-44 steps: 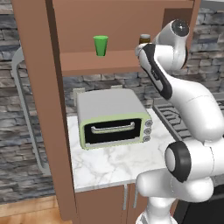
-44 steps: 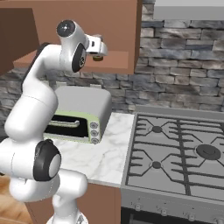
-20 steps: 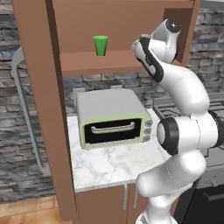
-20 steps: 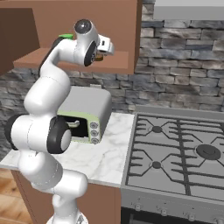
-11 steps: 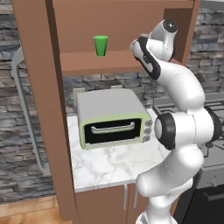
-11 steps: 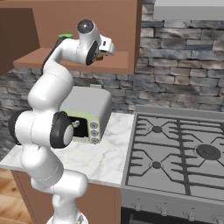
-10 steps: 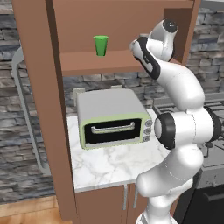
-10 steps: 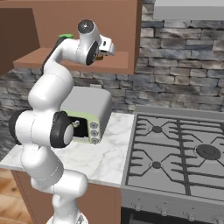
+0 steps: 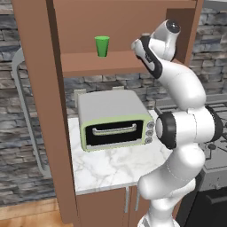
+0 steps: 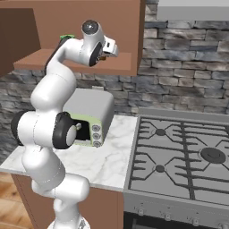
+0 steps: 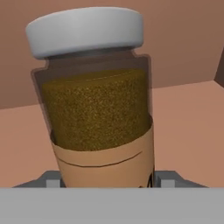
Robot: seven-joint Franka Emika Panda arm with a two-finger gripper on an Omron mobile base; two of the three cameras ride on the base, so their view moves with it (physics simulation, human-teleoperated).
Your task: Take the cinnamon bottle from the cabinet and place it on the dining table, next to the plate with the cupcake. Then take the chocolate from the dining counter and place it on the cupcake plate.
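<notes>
The cinnamon bottle, a brown jar with a pale cap and a tan label band, stands upright on the cabinet shelf. In the hand view it is very close. My gripper has a fingertip against each side of the bottle's base and is shut on it. In the left base view the gripper reaches into the right end of the shelf, and my hand hides most of the bottle. The dining table, plate, cupcake and chocolate are out of view.
A green cup stands on the same shelf, left of my hand. Below it a toaster oven sits on a marble counter. A gas stove lies to the right. The cabinet door's curved grey handle hangs at the left.
The arm has barely moved over the last second. The fingers have come in from wide open onto the cinnamon bottle's sides.
</notes>
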